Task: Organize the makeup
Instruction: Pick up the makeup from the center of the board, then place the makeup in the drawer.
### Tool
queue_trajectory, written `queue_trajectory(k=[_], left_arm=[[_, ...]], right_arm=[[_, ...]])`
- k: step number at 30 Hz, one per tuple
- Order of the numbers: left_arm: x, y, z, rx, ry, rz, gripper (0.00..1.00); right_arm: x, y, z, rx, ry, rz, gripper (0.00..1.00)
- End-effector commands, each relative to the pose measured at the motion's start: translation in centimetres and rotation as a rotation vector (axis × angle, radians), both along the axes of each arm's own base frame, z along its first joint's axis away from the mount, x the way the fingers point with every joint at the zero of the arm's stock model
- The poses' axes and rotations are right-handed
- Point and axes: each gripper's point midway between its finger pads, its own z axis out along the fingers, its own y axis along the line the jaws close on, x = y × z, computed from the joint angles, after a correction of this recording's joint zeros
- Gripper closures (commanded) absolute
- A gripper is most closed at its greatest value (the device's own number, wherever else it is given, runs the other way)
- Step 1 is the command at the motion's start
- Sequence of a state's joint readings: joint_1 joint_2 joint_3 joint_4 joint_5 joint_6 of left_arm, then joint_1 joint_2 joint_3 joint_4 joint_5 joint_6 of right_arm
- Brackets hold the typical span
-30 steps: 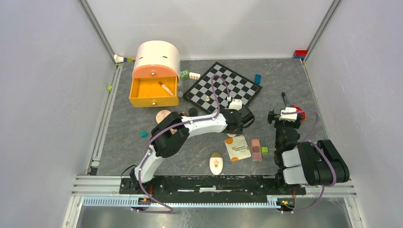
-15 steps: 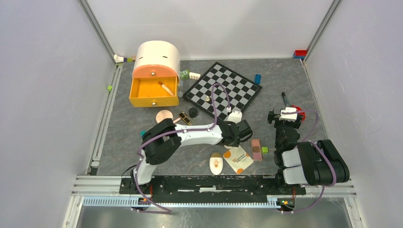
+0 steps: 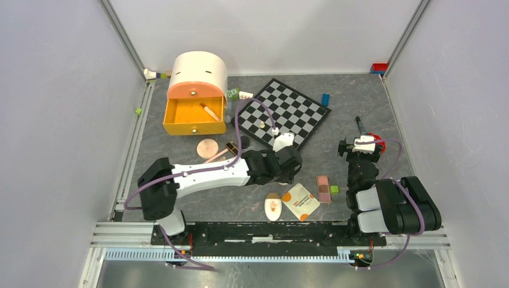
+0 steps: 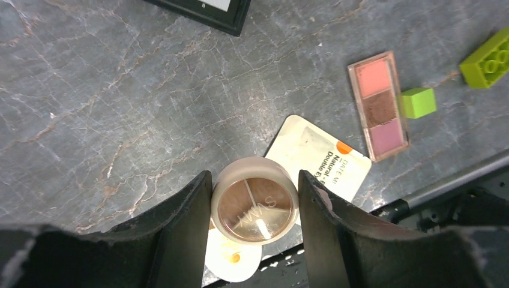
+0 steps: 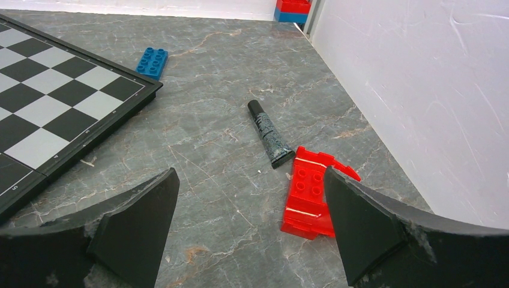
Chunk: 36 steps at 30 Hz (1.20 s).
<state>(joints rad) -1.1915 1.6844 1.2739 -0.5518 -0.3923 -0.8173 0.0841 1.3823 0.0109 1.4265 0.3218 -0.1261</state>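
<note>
Far left: the pink-topped organiser [image 3: 198,72] stands at the back of the table [image 3: 168,180]. Its orange drawer [image 3: 193,128] is pulled out toward the arms and already holds one slim stick.

Nearer the arms, the peach compact [image 3: 207,146] lies flat, just in front of the drawer.

Centre: the left arm is stretched low and long across the table, with the forearm nearly level and the wrist bent so the left hand [image 3: 287,163] points down. The hand is closed on a round brown compact [image 4: 255,207], one finger on each side of its rim and the lid facing up. The compact looks lifted clear of the table. In the wrist view it overlaps the white-orange sachet [image 4: 318,162] and the cream oval [image 3: 273,206].

Key relation: the open drawer lies far back and to the left of the loaded hand. The left arm is the one on that side, so I judge the carry to be its job. The compact is round, so it needs no turning, only height to clear the drawer's front wall.

Right of the sachet is the blush palette [image 3: 323,187], with its long axis pointing away from the arms.

Far right: the right arm is folded back, with the right hand [image 5: 252,222] spread wide and holding nothing. A black tube [image 5: 268,141] lies ahead of it, its tip touching a red brick [image 5: 312,195].
</note>
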Motion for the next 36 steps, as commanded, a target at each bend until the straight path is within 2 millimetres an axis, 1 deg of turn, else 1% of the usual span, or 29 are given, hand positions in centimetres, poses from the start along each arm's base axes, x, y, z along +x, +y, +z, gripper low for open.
queue_trajectory(k=[1, 6, 9, 14, 18, 25, 27, 30, 32, 36], left_arm=[[0.3, 0.9, 4.2, -0.032, -0.088, -0.052, 0.55], [0.7, 2.3, 7.9, -0.006, -0.143, -0.084, 0.55], [0.9, 3.0, 9.3, 0.0, -0.156, -0.098, 0.55], [2.1, 4.5, 11.7, -0.033, -0.154, -0.097, 0.54], [3.4, 6.1, 14.5, -0.079, -0.175, -0.078, 0.54], [5.1, 7.8, 18.9, -0.114, -0.199, -0.105, 0.55], [5.8, 8.6, 20.1, -0.129, -0.209, -0.098, 0.56], [7.2, 10.2, 21.7, -0.154, -0.224, -0.068, 0.56], [8.3, 11.6, 22.6, -0.165, -0.236, -0.037, 0.56], [9.8, 14.1, 24.3, -0.193, -0.263, 0.013, 0.56]], right_arm=[[-3.1, -0.2, -3.0, -0.018, 0.084, 0.004, 0.03], [-3.0, -0.3, -3.0, -0.018, 0.082, 0.003, 0.03], [-3.0, -0.3, -3.0, -0.018, 0.084, 0.004, 0.03], [-3.0, -0.3, -3.0, -0.018, 0.083, 0.003, 0.03], [-3.1, -0.3, -3.0, -0.018, 0.083, 0.004, 0.02], [-3.0, -0.3, -3.0, -0.018, 0.083, 0.003, 0.03], [-3.0, -0.3, -3.0, -0.018, 0.083, 0.003, 0.03], [-3.0, -0.3, -3.0, -0.018, 0.083, 0.004, 0.03], [-3.0, -0.3, -3.0, -0.018, 0.082, 0.003, 0.03], [-3.1, -0.3, -3.0, -0.018, 0.084, 0.004, 0.03]])
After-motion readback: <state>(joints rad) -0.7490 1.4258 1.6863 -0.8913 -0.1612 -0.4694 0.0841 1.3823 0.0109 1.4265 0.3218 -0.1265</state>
